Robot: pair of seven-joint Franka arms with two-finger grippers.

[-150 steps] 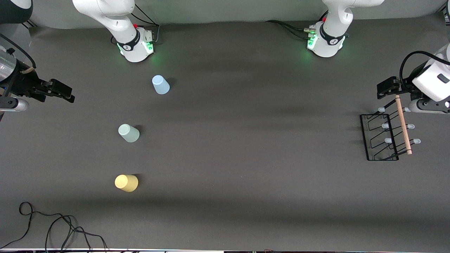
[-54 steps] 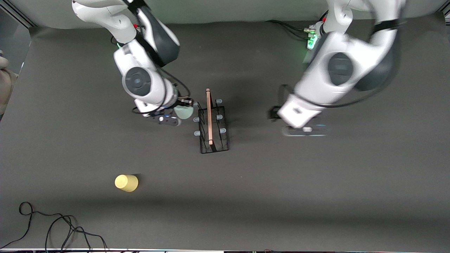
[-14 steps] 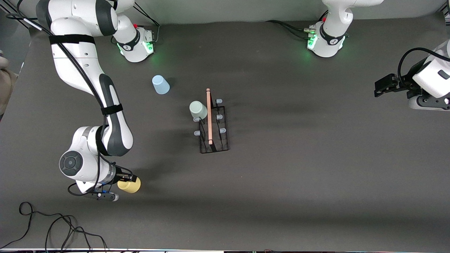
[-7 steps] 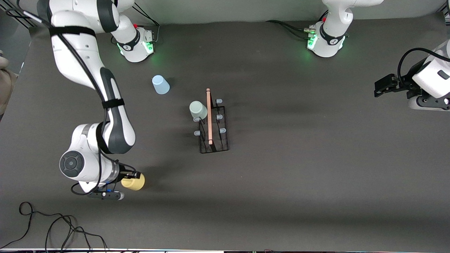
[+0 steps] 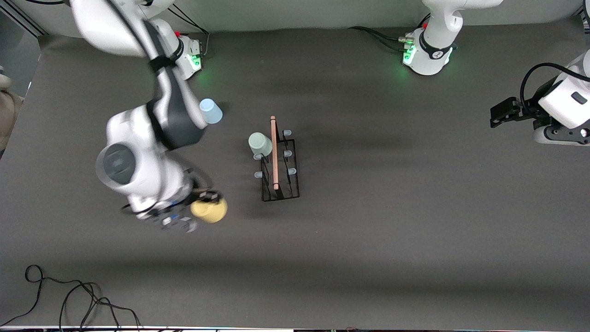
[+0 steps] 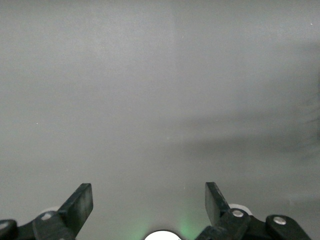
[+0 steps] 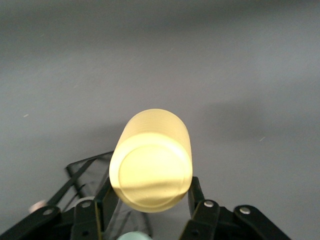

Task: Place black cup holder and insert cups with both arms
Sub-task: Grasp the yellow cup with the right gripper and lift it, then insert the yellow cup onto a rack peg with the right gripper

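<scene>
The right gripper [image 5: 203, 210] clamps the yellow cup [image 5: 209, 210], held over the table at about eight o'clock from the black cup holder [image 5: 279, 177] (pale green cup [image 5: 260, 144] already on a peg). The left gripper [image 5: 500, 114] waits, fingers spread, at the left arm's end of the table.

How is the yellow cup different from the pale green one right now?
The yellow cup is clamped in the right tool, off the table; the pale green cup sits on a peg of the black cup holder, untouched. They differ in colour. Both are small, plain, tapered cups.
</scene>
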